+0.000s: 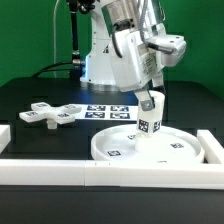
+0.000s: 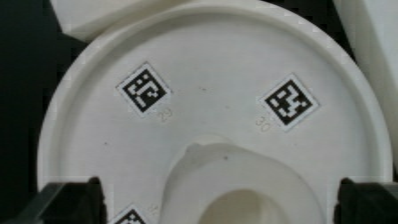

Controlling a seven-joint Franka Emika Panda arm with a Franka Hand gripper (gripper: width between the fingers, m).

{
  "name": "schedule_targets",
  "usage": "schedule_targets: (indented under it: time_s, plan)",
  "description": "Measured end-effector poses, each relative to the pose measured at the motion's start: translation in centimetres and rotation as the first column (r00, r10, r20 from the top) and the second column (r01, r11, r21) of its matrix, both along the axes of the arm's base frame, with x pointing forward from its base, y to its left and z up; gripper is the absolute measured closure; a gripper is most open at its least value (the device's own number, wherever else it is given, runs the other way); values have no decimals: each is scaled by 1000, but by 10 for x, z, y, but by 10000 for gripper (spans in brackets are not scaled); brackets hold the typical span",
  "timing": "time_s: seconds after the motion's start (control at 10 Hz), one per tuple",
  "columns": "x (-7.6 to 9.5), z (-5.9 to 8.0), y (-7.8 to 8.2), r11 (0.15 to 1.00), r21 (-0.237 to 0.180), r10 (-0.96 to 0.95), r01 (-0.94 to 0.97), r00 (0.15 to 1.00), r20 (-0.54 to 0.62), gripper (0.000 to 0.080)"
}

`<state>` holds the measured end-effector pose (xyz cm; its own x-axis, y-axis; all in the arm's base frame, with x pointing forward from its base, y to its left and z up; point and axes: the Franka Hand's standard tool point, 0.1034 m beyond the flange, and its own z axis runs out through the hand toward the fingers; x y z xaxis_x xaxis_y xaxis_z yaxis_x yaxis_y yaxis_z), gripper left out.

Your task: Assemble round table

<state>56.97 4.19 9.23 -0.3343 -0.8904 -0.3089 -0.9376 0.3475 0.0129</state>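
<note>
The large rimmed round disc [image 1: 125, 150] lies flat on the table by the front bar. The short thick cylinder leg [image 1: 151, 118] stands upright on the disc, near its middle. My gripper [image 1: 149, 99] is just above the leg's top, its fingers to either side. In the wrist view the disc [image 2: 214, 70] fills the picture and the leg [image 2: 249, 185] sits between my dark fingers [image 2: 75, 200], with a gap showing on one side. The gripper [image 2: 221, 205] is open and holds nothing. The cross-shaped foot piece [image 1: 50, 114] lies on the table at the exterior view's left.
The marker board [image 1: 108, 110] lies flat behind the disc. Long white border bars run along the front [image 1: 100, 172], the exterior view's left [image 1: 5, 136] and right [image 1: 211, 146]. The arm's base [image 1: 100, 65] stands at the back.
</note>
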Motion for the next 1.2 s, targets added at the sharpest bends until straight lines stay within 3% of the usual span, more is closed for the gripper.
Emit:
schedule_targets:
  time_s: [0.3,0.6,1.2]
  plan:
    - [-1,0,0,977,-27,210,-209,976,58,151]
    - [4,4,7,785,-121,618,-608,783,74,151]
    - [5,4,7,441,-212,897,-872,422,128,151]
